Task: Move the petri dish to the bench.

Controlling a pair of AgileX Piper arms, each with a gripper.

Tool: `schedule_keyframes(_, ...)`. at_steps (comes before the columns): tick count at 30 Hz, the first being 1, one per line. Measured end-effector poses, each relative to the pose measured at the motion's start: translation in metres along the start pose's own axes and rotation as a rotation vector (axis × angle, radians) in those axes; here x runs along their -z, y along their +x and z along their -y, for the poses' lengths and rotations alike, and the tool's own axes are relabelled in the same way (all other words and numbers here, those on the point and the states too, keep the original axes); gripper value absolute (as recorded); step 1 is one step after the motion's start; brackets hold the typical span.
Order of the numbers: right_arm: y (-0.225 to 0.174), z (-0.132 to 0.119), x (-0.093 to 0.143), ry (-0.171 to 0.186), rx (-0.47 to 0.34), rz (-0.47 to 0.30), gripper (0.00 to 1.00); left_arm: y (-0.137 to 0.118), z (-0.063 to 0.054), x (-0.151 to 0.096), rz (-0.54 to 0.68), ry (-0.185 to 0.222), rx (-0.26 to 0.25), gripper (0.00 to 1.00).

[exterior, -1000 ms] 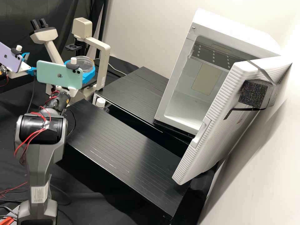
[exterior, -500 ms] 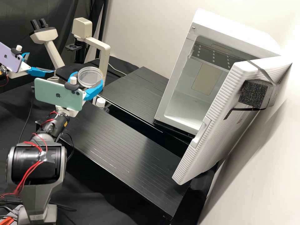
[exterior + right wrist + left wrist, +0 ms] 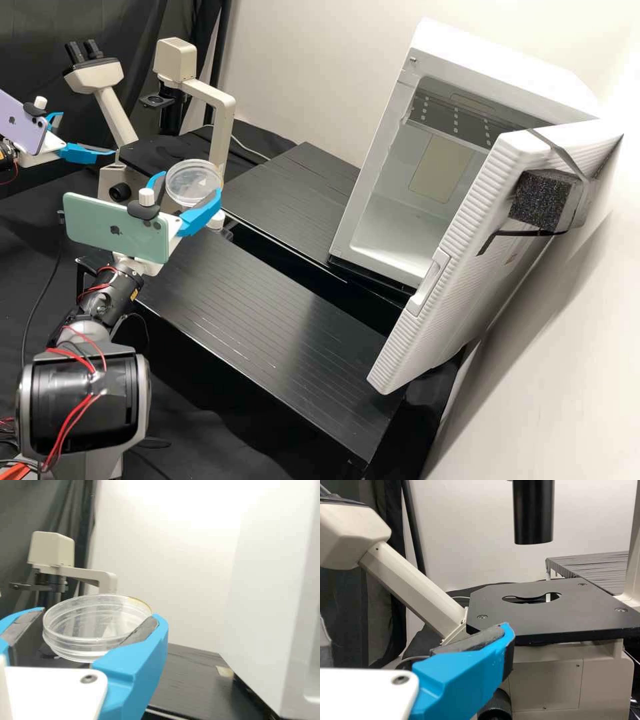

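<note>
2 blue fingers (image 3: 137, 667) of the right gripper (image 3: 192, 184) are pinching the petri dish (image 3: 197, 177) by its sides, and off it is going! Compared with 1 second ago, the dish is no longer hanging over the microscope (image 3: 223, 127); it is drawing back and keeping its height, now floating nearly level in mid-air, near the microscope's end of the black bench (image 3: 267, 313). So the pick-up is looking done, and the carry is getting underway. Over by the stage (image 3: 540, 612), the left gripper (image 3: 87, 133) is waiting with its fingers spread, grasping nothing. Next, the right arm is probably needing to swing across, keep the dish flat and ease it down before letting go; any tilting could be risking a slip from those fingers.
</note>
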Motion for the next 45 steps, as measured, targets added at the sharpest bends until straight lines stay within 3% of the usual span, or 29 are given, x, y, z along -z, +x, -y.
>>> schedule_keyframes(8,-0.016,0.003,-0.015,-0.019,0.028,0.038,0.0,0.0,0.0,0.0,0.0,0.0,0.0,1.0)
schedule_keyframes(18,-0.036,0.004,-0.04,0.013,0.036,0.188,0.0,0.0,0.0,0.0,0.0,0.0,0.0,1.0)
schedule_keyframes(26,-0.049,0.009,-0.057,-0.04,0.076,0.28,0.0,0.0,0.0,0.0,0.0,0.0,0.0,1.0)
schedule_keyframes(36,-0.051,0.003,-0.066,-0.053,0.055,0.348,0.0,0.0,0.0,0.0,0.0,0.0,0.0,1.0)
schedule_keyframes(45,-0.051,0.009,-0.074,-0.076,0.088,0.417,0.0,0.0,0.0,0.0,0.0,0.0,0.0,1.0)
